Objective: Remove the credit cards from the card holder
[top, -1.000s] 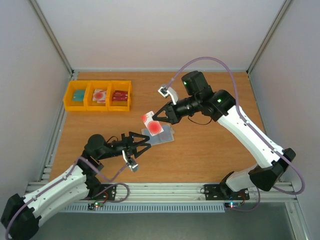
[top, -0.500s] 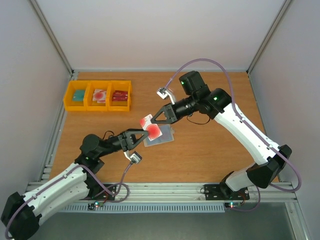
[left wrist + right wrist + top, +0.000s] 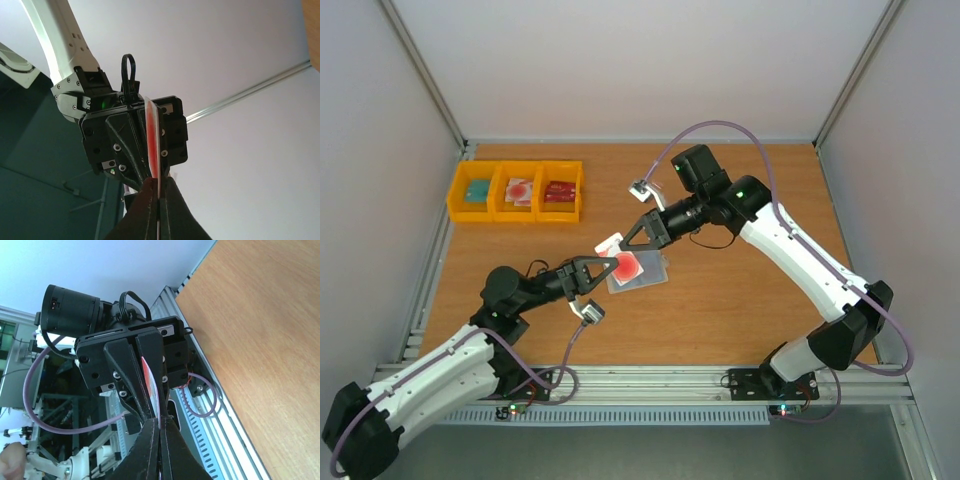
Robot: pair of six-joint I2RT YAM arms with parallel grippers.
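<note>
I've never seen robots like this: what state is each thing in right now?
left pincer: shut on the credit card.
right pincer: shut on the same card.
credit card: in the air, gripped at both ends.
card holder: lying open on the table.
yellow bins: each has something inside.

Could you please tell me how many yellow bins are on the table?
3, in a row at the back left of the table: left bin, middle bin, right bin. None looks hidden.
</note>
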